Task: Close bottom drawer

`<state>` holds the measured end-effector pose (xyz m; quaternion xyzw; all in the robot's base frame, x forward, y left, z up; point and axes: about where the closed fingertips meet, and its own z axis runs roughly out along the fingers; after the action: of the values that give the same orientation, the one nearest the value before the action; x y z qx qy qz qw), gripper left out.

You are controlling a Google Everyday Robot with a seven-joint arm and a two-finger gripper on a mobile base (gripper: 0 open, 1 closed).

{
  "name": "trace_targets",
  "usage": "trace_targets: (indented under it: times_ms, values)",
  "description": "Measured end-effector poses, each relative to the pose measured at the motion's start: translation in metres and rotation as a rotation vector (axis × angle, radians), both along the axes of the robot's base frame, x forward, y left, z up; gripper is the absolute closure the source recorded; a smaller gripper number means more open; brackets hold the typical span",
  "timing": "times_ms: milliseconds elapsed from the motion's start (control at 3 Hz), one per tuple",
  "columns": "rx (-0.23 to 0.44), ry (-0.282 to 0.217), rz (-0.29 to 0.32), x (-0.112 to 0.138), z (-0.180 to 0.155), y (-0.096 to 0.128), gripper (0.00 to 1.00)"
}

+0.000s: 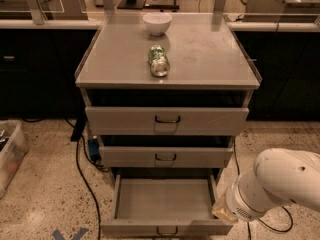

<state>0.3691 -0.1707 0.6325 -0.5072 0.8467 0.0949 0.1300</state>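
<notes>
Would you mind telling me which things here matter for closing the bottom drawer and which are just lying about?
For the job: bottom drawer, pulled out; gripper at its right front corner.
Lying about: white bowl and can on the cabinet top.

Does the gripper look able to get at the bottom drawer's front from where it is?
Probably yes: the gripper sits at the right front corner of the open bottom drawer, with nothing visible between them.
</notes>
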Motion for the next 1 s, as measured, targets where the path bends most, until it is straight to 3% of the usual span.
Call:
trace_targets:
  times_ms: [333, 667, 1000]
  values:
    - [0.010, 0.017, -0.035, -0.011, -0.037, 0.005, 1.00]
    - [0.011, 0.070, -0.089, -0.024, -0.109, 0.016, 1.00]
    - [0.033, 0.108, -0.152, -0.017, -0.164, 0.026, 1.00]
